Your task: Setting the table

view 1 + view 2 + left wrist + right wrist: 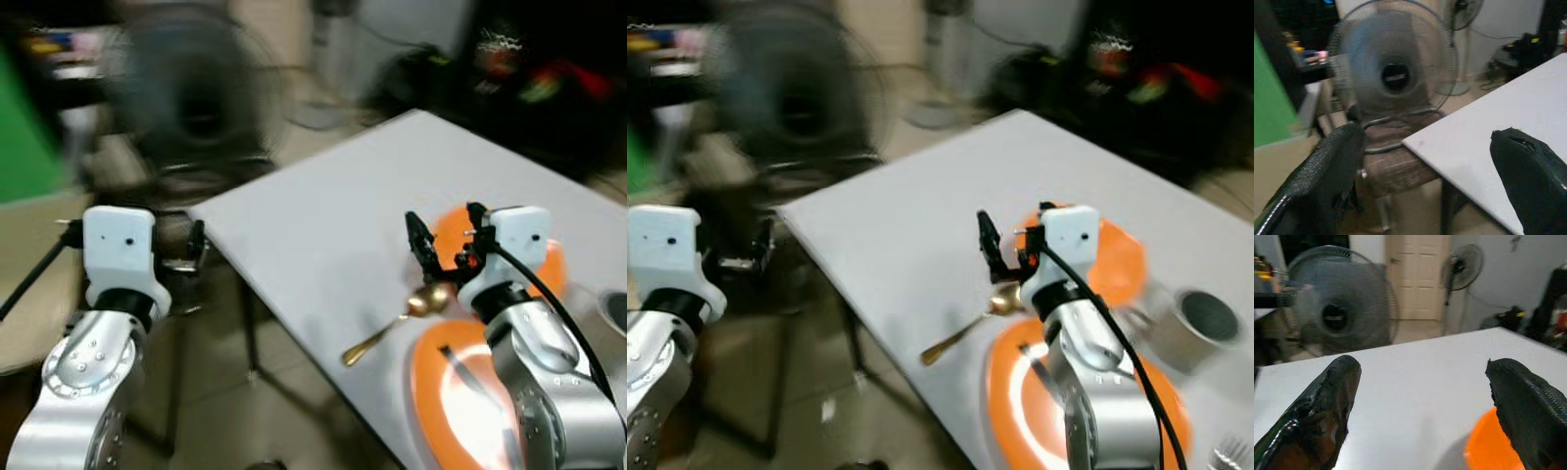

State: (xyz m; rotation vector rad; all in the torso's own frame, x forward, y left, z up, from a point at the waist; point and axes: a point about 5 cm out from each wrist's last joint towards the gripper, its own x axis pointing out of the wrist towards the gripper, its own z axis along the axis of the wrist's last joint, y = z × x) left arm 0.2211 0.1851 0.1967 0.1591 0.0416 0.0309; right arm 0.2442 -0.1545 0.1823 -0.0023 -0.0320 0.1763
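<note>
Right jaws spread, empty, above the gold metal spoon (397, 326) beside the orange round plate (453, 390). Left jaws spread too, off the white desk (323, 225), idle.

White table (323, 235), set corner-on, on dark legs. Near its front edge, a gold spoon (392, 328), bowl toward the centre, handle toward the edge. Beside the spoon, an orange plate; farther back, a second orange plate (1122, 259). At right, a metal cup (1195, 323), just beside both plates.
</note>
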